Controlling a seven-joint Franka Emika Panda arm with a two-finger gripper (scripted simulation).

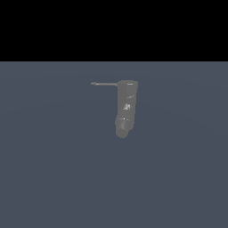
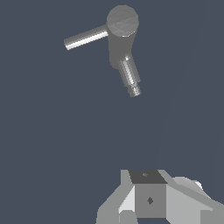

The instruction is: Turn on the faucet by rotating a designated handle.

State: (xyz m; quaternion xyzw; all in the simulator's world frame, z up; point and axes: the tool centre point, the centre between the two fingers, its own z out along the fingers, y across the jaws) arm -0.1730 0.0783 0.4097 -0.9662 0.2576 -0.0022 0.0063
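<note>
The gripper (image 2: 151, 205) sits well apart from the faucet (image 1: 125, 109); whether its jaws are parted I cannot tell. The thin handle (image 1: 104, 83) (slim, smooth) could slip aside if approached off-centre.

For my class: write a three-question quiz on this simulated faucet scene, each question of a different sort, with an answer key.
1. True or false: in the exterior view, the handle sticks out from the faucet toward that view's left.
2. Multiple choice: in the wrist view, the gripper is
A) clamped on the handle
B) touching the faucet body
C) apart from both, with bare floor between
3. Fill in: beside the faucet body, the handle looks much ____.

Key: 1 true. 2 C. 3 thinner. The gripper's fingertips show at the bottom of the wrist picture, but open or shut cannot be told.
</note>
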